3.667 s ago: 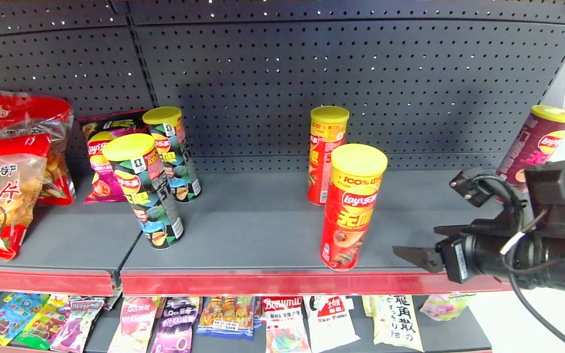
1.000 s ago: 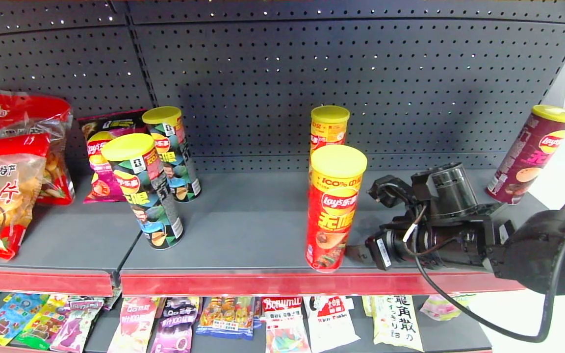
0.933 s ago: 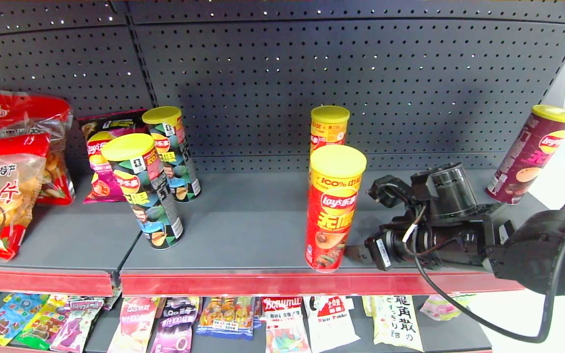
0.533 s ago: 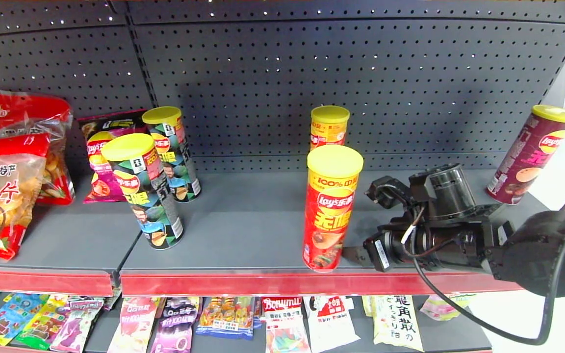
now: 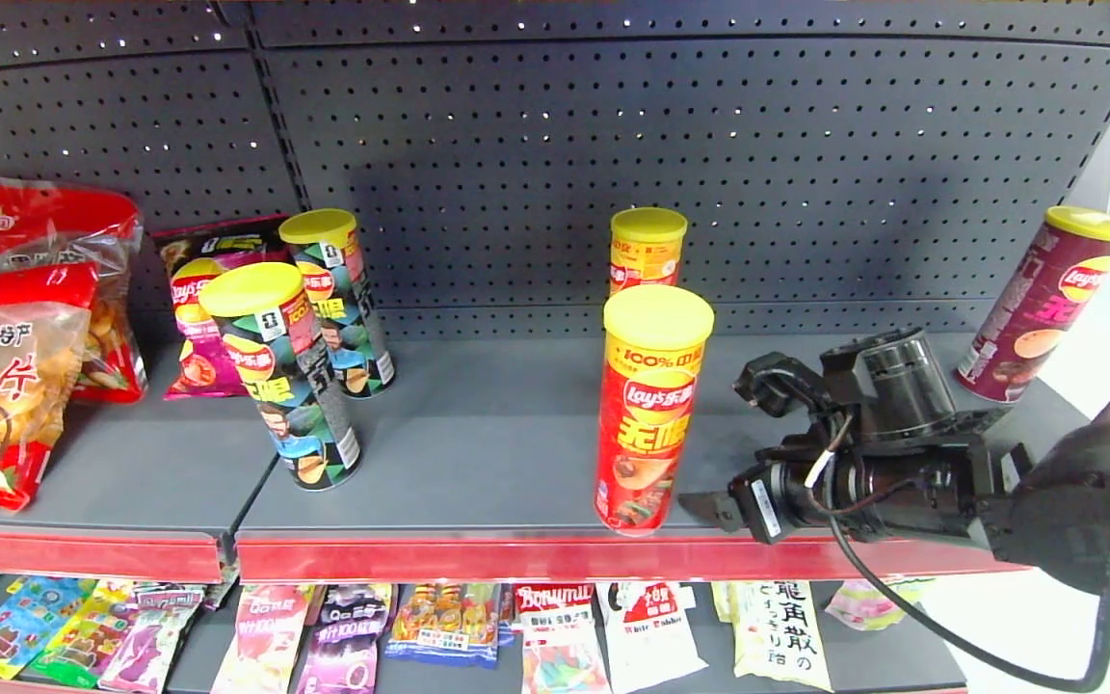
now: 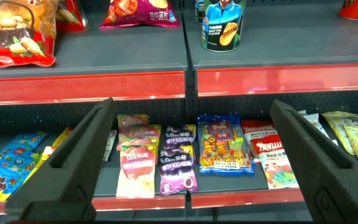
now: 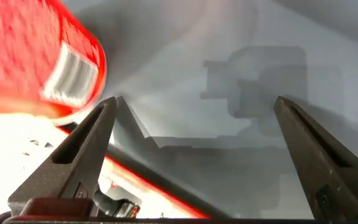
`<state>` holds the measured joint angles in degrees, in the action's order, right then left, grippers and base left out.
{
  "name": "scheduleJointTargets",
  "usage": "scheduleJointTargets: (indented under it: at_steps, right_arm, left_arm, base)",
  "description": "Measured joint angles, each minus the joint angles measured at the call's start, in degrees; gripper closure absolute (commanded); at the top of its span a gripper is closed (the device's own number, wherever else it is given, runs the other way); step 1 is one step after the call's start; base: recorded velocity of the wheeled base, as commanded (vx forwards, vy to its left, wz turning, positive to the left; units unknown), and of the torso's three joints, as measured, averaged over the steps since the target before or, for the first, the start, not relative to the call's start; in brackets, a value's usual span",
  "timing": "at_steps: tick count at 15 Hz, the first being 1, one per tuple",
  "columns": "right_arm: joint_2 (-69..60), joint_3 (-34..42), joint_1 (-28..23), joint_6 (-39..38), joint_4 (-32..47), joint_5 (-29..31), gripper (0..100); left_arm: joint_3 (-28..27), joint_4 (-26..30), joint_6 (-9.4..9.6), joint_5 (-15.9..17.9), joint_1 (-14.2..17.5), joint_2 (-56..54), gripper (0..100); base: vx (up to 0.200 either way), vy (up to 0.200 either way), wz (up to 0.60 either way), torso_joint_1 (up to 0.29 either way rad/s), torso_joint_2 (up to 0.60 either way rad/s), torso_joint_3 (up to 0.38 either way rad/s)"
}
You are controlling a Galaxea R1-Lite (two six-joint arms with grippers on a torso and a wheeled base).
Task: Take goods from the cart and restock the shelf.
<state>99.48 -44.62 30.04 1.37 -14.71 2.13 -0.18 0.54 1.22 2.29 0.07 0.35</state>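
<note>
Head view: red can at the shelf's front edge, open gripper beside it

Far left on the shelf (image 5: 478, 453) sit two red snack bags (image 5: 6, 386). Next come a purple chip bag (image 5: 198, 289) against the back panel (image 5: 709, 145) and two dark patterned cans (image 5: 280, 381), one nearer than the other. Right of centre, the near red can (image 5: 651, 414) stands upright by the red front lip (image 5: 420, 557), with a second red can (image 5: 647, 246) directly behind it. Just right of its base, the right gripper (image 7: 196, 102) lies low over the shelf, fingers spread wide and holding nothing. Whether one finger touches the can I cannot tell. A maroon can (image 5: 1042, 304) stands far right. The left gripper (image 6: 191, 104), also wide open and empty, faces sachets (image 6: 222, 146) on the lower shelf (image 5: 883, 655).
</note>
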Motion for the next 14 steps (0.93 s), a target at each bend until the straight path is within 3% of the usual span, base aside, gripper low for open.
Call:
scheduleJointTargets:
  at_steps: [10,14]
  right_arm:
    - [-35.8,26.8,-4.3,4.6,0.0,-2.1,0]
    - [-54.1,38.6,-11.5,7.7,0.6,-7.1,0]
  left_arm:
    - [0.0,0.0,0.01,0.0,0.0,0.0,0]
    - [0.0,0.0,0.01,0.0,0.0,0.0,0]
  base:
    - [0.000,0.000,0.00,0.000,0.00,0.000]
    - [0.000,0.000,0.00,0.000,0.00,0.000]
